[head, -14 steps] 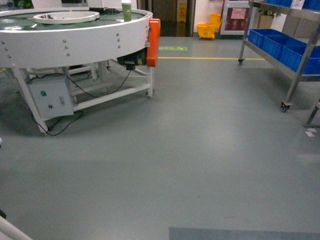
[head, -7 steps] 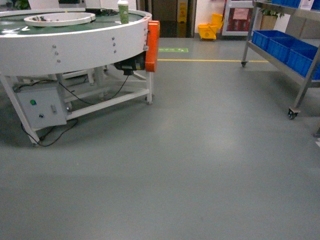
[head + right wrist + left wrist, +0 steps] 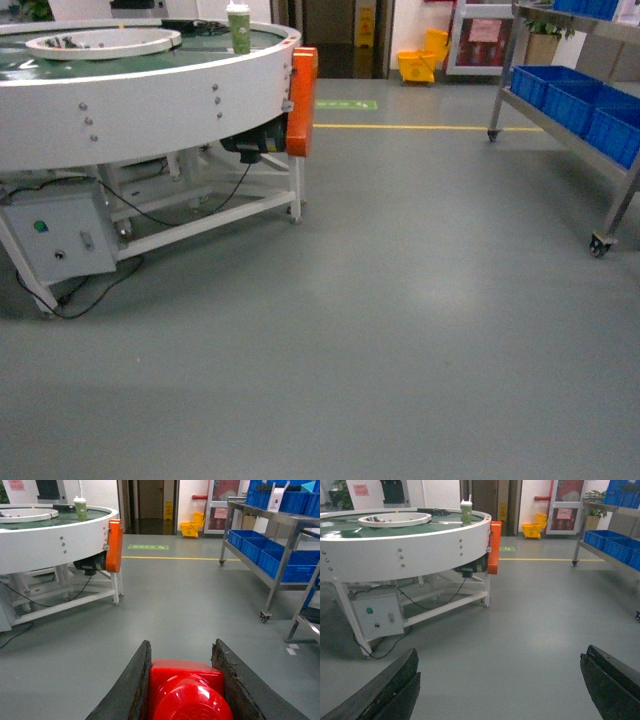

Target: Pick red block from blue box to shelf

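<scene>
In the right wrist view the red block (image 3: pixel 185 685) fills the space between two dark fingers, its round stud toward the camera. My right gripper (image 3: pixel 182 650) is shut on it, above grey floor. My left gripper (image 3: pixel 501 655) is open, fingers wide apart, with only floor between them. The steel shelf (image 3: pixel 280 517) stands to the right on casters; it also shows at the right edge of the head view as shelf (image 3: pixel 575 130) and in the left wrist view as shelf (image 3: pixel 607 560). The blue box is out of view. Neither gripper shows in the head view.
A round white conveyor table (image 3: pixel 150 100) with an orange guard (image 3: pixel 303 100), a green cup (image 3: pixel 238 28), a control box (image 3: pixel 55 235) and floor cables stands on the left. Dark blue crates (image 3: pixel 570 90) sit on the shelf. A yellow mop bucket (image 3: pixel 418 62) stands far back.
The head view has advanced over the floor: the control box slid left, and the shelf's caster slid right and down. The table looks closer.
</scene>
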